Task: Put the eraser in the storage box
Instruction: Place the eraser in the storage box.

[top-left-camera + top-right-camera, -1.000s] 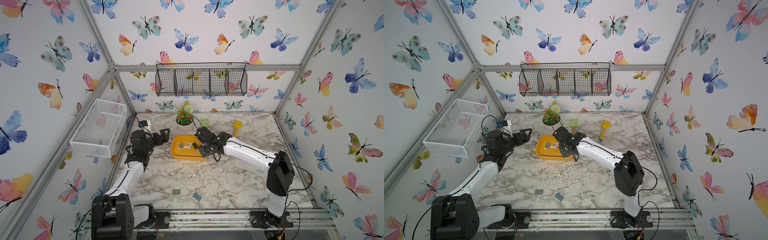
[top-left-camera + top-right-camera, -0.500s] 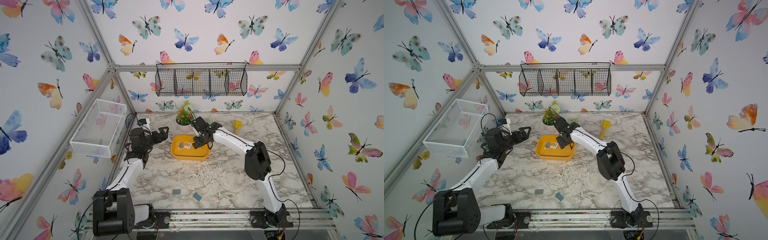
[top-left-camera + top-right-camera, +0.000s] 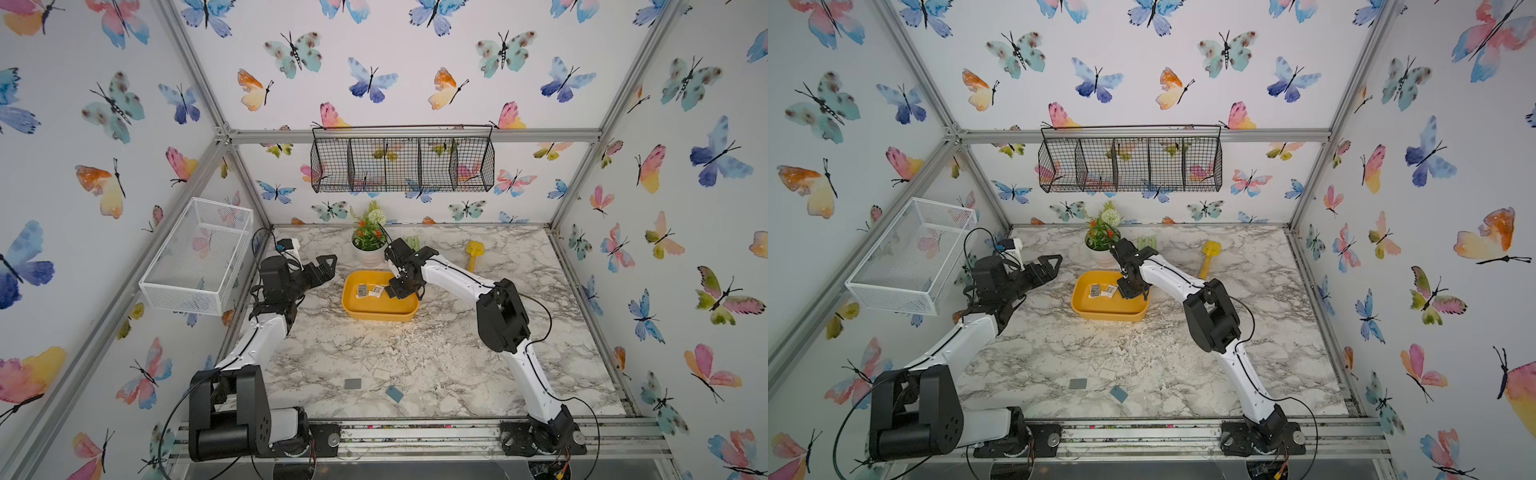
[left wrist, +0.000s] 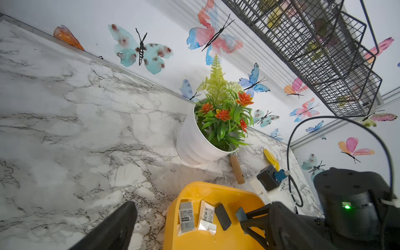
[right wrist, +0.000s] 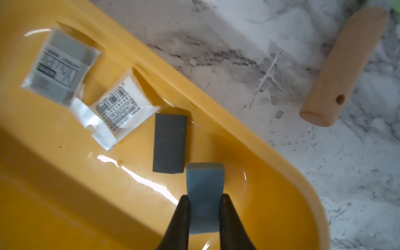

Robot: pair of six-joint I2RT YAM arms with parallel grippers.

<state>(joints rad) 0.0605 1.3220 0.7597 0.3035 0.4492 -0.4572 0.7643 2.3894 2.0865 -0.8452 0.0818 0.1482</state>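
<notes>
Right gripper pinches one blue eraser; storage box holds three.

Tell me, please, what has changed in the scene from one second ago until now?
The right arm swung its elbow inward, and the right gripper moved a little further in over the storage box, with the blue eraser clamped in it. Nothing was visibly let go. The left gripper, open, the erasers lying in the box and the erasers near the front edge stayed.
</notes>
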